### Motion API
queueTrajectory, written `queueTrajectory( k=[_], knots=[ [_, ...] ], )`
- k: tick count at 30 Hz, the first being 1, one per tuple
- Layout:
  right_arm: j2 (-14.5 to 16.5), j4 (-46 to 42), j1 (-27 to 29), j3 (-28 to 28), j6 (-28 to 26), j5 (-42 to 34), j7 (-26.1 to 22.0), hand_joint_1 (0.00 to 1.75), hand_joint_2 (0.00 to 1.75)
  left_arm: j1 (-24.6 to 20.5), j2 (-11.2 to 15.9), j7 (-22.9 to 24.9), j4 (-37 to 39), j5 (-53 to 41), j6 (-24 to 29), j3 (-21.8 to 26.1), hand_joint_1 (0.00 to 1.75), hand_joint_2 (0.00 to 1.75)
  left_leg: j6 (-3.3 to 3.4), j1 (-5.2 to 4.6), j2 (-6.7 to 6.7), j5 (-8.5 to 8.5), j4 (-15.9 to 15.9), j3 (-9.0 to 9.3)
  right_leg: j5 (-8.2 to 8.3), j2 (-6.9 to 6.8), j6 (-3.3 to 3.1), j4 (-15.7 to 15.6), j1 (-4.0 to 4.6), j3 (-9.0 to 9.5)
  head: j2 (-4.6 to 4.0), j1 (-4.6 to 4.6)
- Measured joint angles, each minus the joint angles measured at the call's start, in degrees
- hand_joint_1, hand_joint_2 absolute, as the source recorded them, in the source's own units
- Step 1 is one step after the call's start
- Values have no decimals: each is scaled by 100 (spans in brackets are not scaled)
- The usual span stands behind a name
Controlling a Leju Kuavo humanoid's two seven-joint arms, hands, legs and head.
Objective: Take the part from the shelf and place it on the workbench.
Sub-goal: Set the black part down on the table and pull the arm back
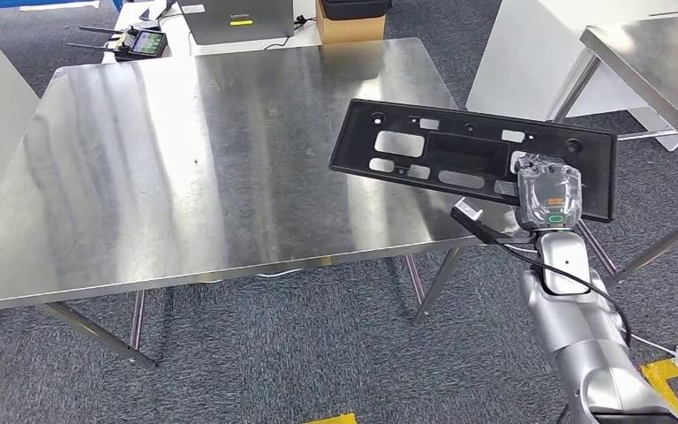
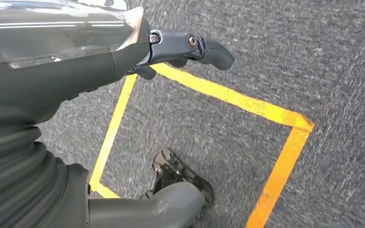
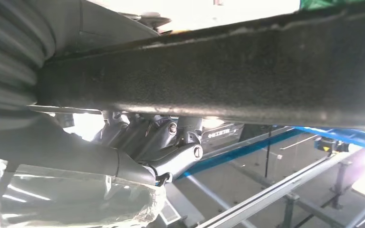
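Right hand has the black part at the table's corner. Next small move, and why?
Probably carry it leftward over the steel workbench, then lower. The right hand grips the black plastic frame near its right end, and that end overhangs the table's edge.

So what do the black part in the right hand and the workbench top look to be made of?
Black part: apparently moulded plastic, matte; it has cut-out slots and a grainy surface in the right wrist view. The right hand grips it.
Workbench: looks like brushed stainless steel, with streaky reflections and a bright sheen.
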Motion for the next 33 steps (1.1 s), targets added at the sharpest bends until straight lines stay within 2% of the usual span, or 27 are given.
queueTrajectory(
  k=[5,7,9,10,12,13,14,15,16,17,18,19,20,22,23,25,26,28,29,30,31,33],
  knots=[
    [281,73,-147,-25,-8,53,-173,175,175,-5,-4,88,1,118,-286,37,0,175,12,-4,-2,-3,10,-4,6,0,9,-10,-13,-1,0,-1],
    [355,55,-175,-26,-14,76,-199,175,175,-9,-5,125,2,141,-328,73,0,175,63,-10,0,10,-23,11,25,1,38,-53,-24,17,1,-3],
    [397,8,-194,-28,-24,71,-236,175,175,-13,-18,153,3,150,-356,98,0,175,118,26,12,83,-178,101,-5,-9,58,11,-15,-25,1,1],
    [409,-21,-204,-29,-31,58,-263,175,175,-16,-25,165,3,154,-372,107,0,175,136,53,17,121,-258,151,-77,-12,59,194,-6,-120,1,8],
    [423,-80,-206,-29,-42,40,-304,175,175,-17,-37,184,3,163,-409,128,0,175,141,86,22,143,-322,200,-309,-13,67,897,-37,-495,0,19],
    [427,-110,-195,-29,-47,43,-312,175,175,-17,-40,189,3,168,-428,137,0,175,129,97,22,132,-321,209,-406,-12,90,1272,-65,-705,0,22],
    [430,-139,-175,-29,-48,55,-315,175,175,-16,-45,196,4,175,-445,144,0,175,106,113,19,115,-318,226,-433,-13,137,1498,-102,-852,0,20],
    [432,-164,-154,-29,-48,72,-319,175,175,-15,-51,207,4,184,-457,146,0,175,72,137,16,88,-313,249,-375,-16,206,1512,-141,-894,0,20],
    [434,-189,-134,-27,-48,90,-326,175,175,-14,-57,218,4,193,-463,147,0,175,25,173,11,50,-301,283,-228,-21,297,1290,-183,-816,0,21],
    [435,-213,-120,-25,-48,103,-334,175,175,-13,-63,230,4,202,-465,149,0,175,-32,210,7,-1,-276,318,-28,-36,399,894,-231,-646,0,23],
    [438,-232,-115,-22,-48,109,-343,175,175,-13,-60,239,1,209,-465,149,0,175,-101,225,2,-66,-236,334,111,-41,474,516,-256,-454,0,38],
    [444,-253,-111,-19,-48,109,-351,175,175,-17,-56,246,-1,213,-464,150,0,175,-164,233,0,-126,-189,335,194,-31,482,224,-274,-311,0,47],
    [449,-270,-105,-16,-48,109,-356,175,175,-22,-55,251,-2,217,-462,150,0,175,-212,231,-4,-170,-154,328,204,-17,439,82,-274,-236,0,47],
    [460,-301,-86,-13,-48,113,-361,175,175,-28,-60,263,-1,225,-458,151,0,175,-262,238,-6,-210,-145,328,127,28,276,91,-247,-233,0,33],
    [464,-319,-72,-13,-48,118,-362,175,175,-29,-66,267,0,228,-457,152,0,175,-278,253,0,-235,-142,345,98,36,215,106,-240,-223,0,20],
    [465,-364,-59,-12,-48,126,-366,175,175,-38,-70,271,2,229,-457,154,0,175,-300,271,22,-380,133,235,40,47,111,109,-230,-172,0,7],
    [468,-385,-54,-12,-47,126,-367,175,175,-44,-72,270,2,230,-457,154,0,175,-302,268,29,-508,454,59,13,47,62,107,-217,-144,0,-3],
    [477,-402,-47,-12,-45,125,-365,175,175,-41,-72,270,2,238,-458,158,0,175,-278,246,29,-762,1307,-490,-40,49,-17,107,-158,-100,0,-11],
    [485,-404,-33,-11,-44,125,-365,175,175,-36,-72,270,2,242,-458,164,0,175,-249,230,28,-784,1611,-737,-67,53,-55,107,-120,-71,0,-13],
    [490,-405,-17,-10,-44,126,-365,175,175,-31,-72,270,2,245,-459,171,0,175,-201,207,27,-688,1718,-896,-98,58,-91,107,-81,-31,0,-12],
    [494,-406,-3,-9,-44,126,-365,175,175,-28,-73,270,2,245,-459,177,0,175,-135,175,24,-475,1592,-940,-129,63,-120,106,-40,18,0,-12],
    [508,-423,12,-7,-43,126,-364,175,175,-29,-64,270,-2,246,-460,184,0,175,70,74,8,86,886,-761,-194,70,-156,97,7,116,0,-5]
  ],
)
